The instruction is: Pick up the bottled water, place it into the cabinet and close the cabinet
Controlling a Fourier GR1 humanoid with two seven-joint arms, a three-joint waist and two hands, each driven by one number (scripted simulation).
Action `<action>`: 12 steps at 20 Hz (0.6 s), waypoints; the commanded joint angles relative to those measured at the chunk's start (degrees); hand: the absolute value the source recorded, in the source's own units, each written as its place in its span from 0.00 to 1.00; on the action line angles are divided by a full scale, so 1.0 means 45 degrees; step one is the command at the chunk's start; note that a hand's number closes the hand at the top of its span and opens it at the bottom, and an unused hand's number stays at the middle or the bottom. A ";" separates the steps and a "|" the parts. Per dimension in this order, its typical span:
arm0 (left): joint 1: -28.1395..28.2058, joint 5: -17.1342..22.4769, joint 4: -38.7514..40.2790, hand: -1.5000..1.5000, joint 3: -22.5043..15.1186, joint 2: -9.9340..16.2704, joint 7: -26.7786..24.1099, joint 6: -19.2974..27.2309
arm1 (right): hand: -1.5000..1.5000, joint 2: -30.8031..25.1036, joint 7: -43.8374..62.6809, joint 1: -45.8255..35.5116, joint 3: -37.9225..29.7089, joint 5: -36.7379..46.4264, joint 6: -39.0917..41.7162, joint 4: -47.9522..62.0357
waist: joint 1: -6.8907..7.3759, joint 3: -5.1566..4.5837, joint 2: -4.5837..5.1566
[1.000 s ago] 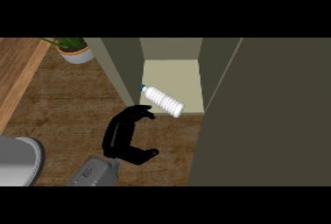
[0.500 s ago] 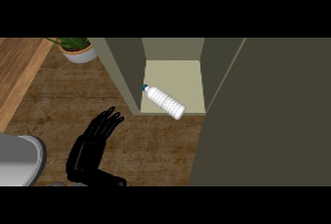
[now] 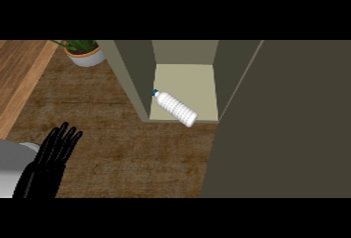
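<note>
Nearest to us, at the lower left edge, we see 1 robot hand (image 3: 51, 151), our left one, with the fingers straight and spread, holding nothing; it is well apart from the cabinet. The right robot hand is not in view. Beside it at the left edge is a grey round object (image 3: 12, 168) that we cannot identify. Further on, over the brown tabletop (image 3: 130, 158), the bottled water (image 3: 174, 108) lies tilted on the cabinet (image 3: 133, 79) floor, its base at the front edge. We judge the door (image 3: 281, 121) remains to be closed. The risk: the door may hit the bottle's base and push it out. Farthest stands a potted plant (image 3: 83, 52).
</note>
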 commanded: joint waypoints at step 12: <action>0.1995 0.0564 -0.2237 0.00 0.1040 0.1895 0.0136 -0.0919 | 1.00 0.1443 0.1946 -0.5590 0.5990 0.4173 -0.4472 -0.0609 | 0.0139 -0.0048 -0.0128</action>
